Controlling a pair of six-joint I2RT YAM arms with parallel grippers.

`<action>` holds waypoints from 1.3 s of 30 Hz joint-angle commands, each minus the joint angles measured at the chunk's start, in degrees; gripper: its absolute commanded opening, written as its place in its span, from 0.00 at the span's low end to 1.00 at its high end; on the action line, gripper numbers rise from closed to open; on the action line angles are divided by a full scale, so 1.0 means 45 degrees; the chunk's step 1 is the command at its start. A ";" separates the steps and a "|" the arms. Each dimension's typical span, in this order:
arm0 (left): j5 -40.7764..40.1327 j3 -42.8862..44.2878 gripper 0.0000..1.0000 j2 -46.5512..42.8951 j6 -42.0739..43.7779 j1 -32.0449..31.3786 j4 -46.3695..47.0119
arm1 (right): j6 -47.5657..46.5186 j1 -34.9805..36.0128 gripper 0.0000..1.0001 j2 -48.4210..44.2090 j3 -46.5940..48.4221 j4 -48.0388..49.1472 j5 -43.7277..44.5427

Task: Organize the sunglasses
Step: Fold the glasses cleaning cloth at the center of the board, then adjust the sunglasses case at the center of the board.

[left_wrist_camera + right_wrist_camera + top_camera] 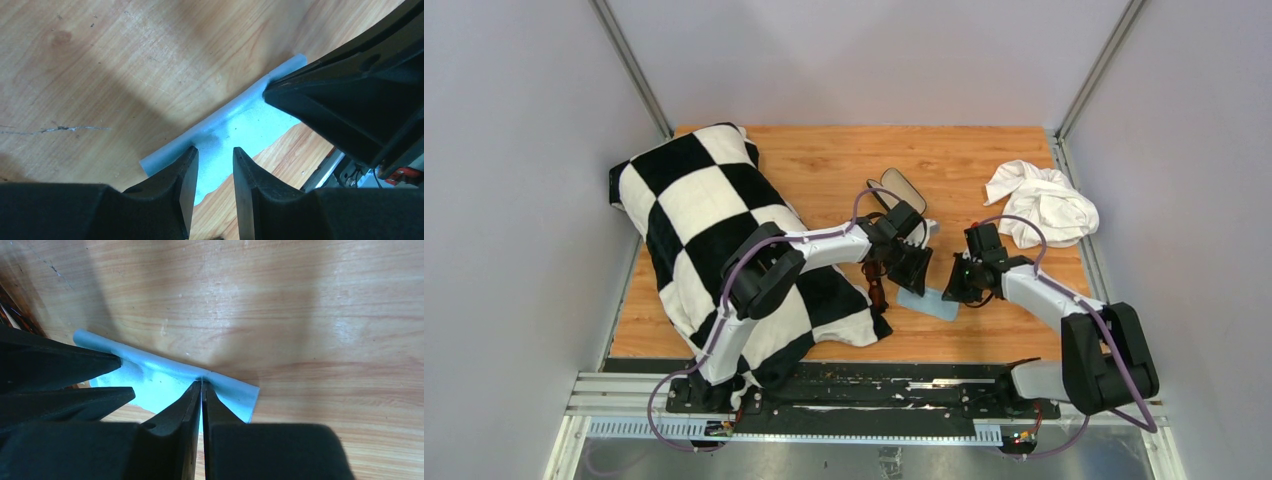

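Where the two robot arms meet near the middle of a wooden tabletop [824, 160], a small light blue cloth [931, 303] lies flat with one long edge rolled into a raised fold. Both grippers reach down to this cloth from opposite sides.

The right gripper [201, 390] is clenched, its two black fingers pressed together, and their tips pinch the rolled fold near its right end. The left gripper [214, 159] is released, with a clear gap between its fingers. Blue fabric shows through that gap, and nothing is caught in it. The two grippers sit just beside each other over the cloth.

The sunglasses [877, 291], dark reddish-brown, lie on the tabletop under the left arm's wrist. They sit just left of the blue cloth, at the edge of a black-and-white checkered blanket [689, 200] that covers the left side of the tabletop. Neither gripper touches them.

Farther back, just behind the left arm's wrist, a black case [904, 188] lies open with its pale lining facing up. A crumpled white cloth [1044, 205] rests near the back right corner.
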 commanded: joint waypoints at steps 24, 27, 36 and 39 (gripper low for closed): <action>-0.2182 0.1467 0.43 -0.1990 0.1134 0.1853 -0.1793 | -0.0654 -0.0453 0.28 -0.2405 0.1902 -0.2312 0.1692; -0.1707 0.2483 0.45 -0.1218 0.0835 0.2753 -0.2290 | -0.0616 -0.0453 0.30 -0.2600 0.2110 -0.2474 0.1655; -0.1479 0.5694 0.52 0.1325 -0.0474 0.4390 -0.2383 | -0.0597 -0.0467 0.32 -0.3456 0.1661 -0.2787 0.1538; -0.1550 0.7042 0.57 0.2351 -0.0714 0.4605 -0.2694 | -0.0638 -0.0478 0.33 -0.3583 0.1582 -0.2911 0.1487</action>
